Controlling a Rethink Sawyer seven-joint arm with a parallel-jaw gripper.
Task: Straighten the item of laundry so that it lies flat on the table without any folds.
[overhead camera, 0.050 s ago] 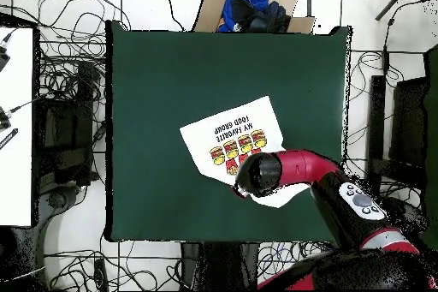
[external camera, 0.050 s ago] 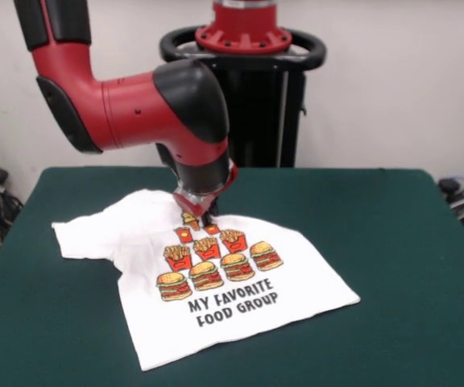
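The item of laundry (external camera, 0.050 s ago: 232, 298) is a small white T-shirt with burgers, fries and the black text "MY FAVORITE FOOD GROUP". It lies print-up on the green table (external camera, 0.050 s ago: 393, 242), left of centre in the front view, hem toward the camera and turned a little askew. One sleeve (external camera, 0.050 s ago: 79, 238) spreads out to the left, and the cloth around the neck is rumpled. My gripper (external camera, 0.050 s ago: 201, 218) is down on the shirt's upper chest, just above the print. In the overhead view the shirt (overhead camera, 0.050 s ago: 231, 134) lies right of the table's (overhead camera, 0.050 s ago: 162, 74) middle, and the arm's wrist (overhead camera, 0.050 s ago: 259, 174) hides its collar end and the gripper.
A cardboard box with blue cloth (overhead camera, 0.050 s ago: 250, 8) stands just beyond one table edge in the overhead view. Cables cover the floor around the table. A white bench (overhead camera, 0.050 s ago: 15, 126) runs along the overhead view's left side.
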